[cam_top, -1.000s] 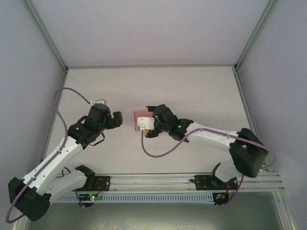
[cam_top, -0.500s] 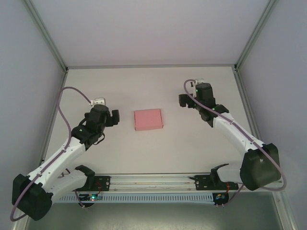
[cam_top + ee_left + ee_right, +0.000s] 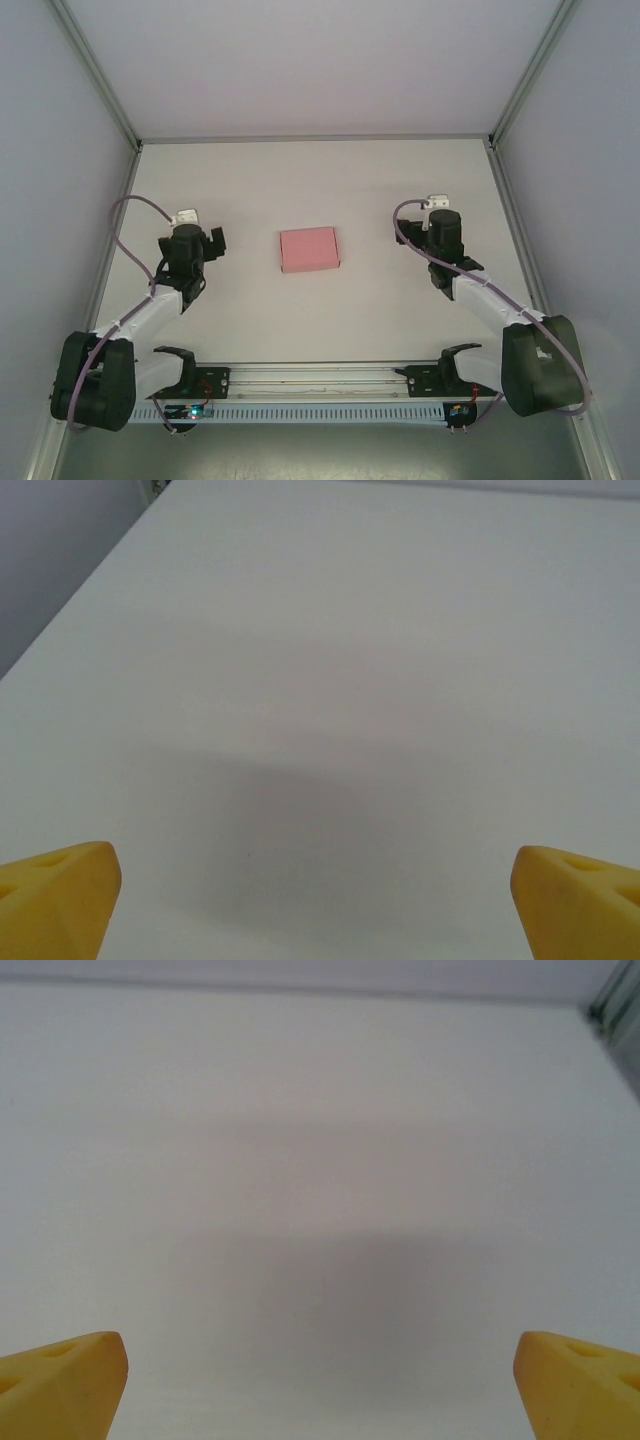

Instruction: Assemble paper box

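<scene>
Near edge: a metal rail (image 3: 320,375) carries both arm bases. The left arm (image 3: 140,320) is bent up along the left side of the bench (image 3: 300,180), and the right arm (image 3: 490,300) mirrors it on the right.

In the left wrist view we see the left fingers (image 3: 60,900) as two yellow tips at the bottom corners. They are spread wide and hold nothing, with white bench under them. The right fingers (image 3: 65,1385) read the same: wide apart, holding nothing, a soft shadow on the bench just ahead.

Further out, the paper box (image 3: 309,249) lies flat mid-bench, between the two wrists and well apart from each. It is a pink, shallow rectangle. From above we cannot tell whether every flap is tucked.

Beyond it the bench runs to the back wall (image 3: 320,60).
</scene>
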Available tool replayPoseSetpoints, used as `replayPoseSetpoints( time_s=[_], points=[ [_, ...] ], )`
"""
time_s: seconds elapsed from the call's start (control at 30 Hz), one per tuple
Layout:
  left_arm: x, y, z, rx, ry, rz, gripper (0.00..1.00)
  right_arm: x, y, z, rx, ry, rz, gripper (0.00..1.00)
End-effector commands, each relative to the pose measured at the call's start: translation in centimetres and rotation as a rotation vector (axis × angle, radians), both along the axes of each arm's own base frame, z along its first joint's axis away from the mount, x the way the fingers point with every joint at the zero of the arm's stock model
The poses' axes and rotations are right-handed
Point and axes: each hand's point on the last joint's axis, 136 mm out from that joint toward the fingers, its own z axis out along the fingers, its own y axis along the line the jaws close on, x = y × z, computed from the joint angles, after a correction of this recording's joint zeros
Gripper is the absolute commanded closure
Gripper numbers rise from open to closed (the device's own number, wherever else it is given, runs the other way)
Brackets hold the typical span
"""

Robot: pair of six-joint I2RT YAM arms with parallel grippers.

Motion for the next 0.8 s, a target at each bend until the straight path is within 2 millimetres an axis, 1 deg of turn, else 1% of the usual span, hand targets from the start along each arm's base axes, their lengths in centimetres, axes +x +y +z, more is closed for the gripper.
replayPoseSetpoints(
  time_s=[0.0, 0.1, 0.17, 0.23, 0.3, 0.33, 0.37, 0.43, 0.47, 0.57, 0.6, 0.63, 0.67, 0.73, 0.77],
  points=[
    [1.6, -0.1, 1.0, -0.001, -0.101, -0.044, 0.00, 0.8, -1.2, 2.0, -0.074, -0.163, -0.026, 0.02],
    [2.0, -0.5, -0.2, -0.005, -0.118, -0.071, 0.00, 0.5, -2.1, 1.6, -0.090, -0.231, -0.055, 0.02],
    [2.5, -0.4, 0.0, -0.012, -0.135, -0.063, 0.00, 0.4, -2.6, 1.3, -0.084, -0.264, -0.065, 0.02],
    [3.0, -1.3, -0.1, -0.016, -0.132, -0.122, 0.00, 0.7, -2.8, 0.6, -0.093, -0.269, -0.047, 0.02],
    [3.3, -1.5, -0.3, -0.006, -0.118, -0.145, 0.00, 1.2, -3.1, 0.8, -0.055, -0.303, -0.055, 0.02],
    [3.5, -1.6, -0.3, 0.003, -0.115, -0.154, 0.00, 1.0, -3.1, 0.2, -0.031, -0.303, -0.034, 0.02],
    [3.6, -1.4, -0.3, 0.021, -0.122, -0.153, 0.00, 1.1, -3.1, -0.3, -0.021, -0.294, -0.020, 0.02],
    [3.6, -0.9, 0.2, 0.056, -0.165, -0.139, 0.00, 1.1, -2.7, -0.8, -0.016, -0.301, 0.006, 0.02],
    [3.6, -0.7, 0.1, 0.062, -0.192, -0.134, 0.00, 1.1, -2.4, -0.9, -0.019, -0.303, 0.027, 0.02],
    [3.8, -0.2, -1.8, 0.055, -0.239, -0.116, 0.00, 1.3, -2.1, -1.5, -0.017, -0.298, 0.043, 0.02],
    [4.5, -0.1, -1.7, 0.068, -0.261, -0.117, 0.00, 1.5, -2.1, -1.5, -0.014, -0.301, 0.043, 0.02],
    [4.4, -0.3, -2.3, 0.052, -0.201, -0.129, 0.00, 1.7, -2.1, -1.7, -0.012, -0.293, 0.043, 0.02],
    [4.5, -0.3, -2.6, 0.039, -0.148, -0.128, 0.00, 1.8, -2.3, -1.9, -0.008, -0.274, 0.037, 0.02],
    [5.4, 0.3, -2.5, 0.043, -0.169, -0.103, 0.00, 2.7, -3.3, -2.0, 0.015, -0.232, -0.003, 0.02],
    [5.2, 0.3, -2.7, 0.030, -0.155, -0.108, 0.00, 2.7, -3.8, -2.1, 0.039, -0.232, -0.017, 0.02]
  ],
)
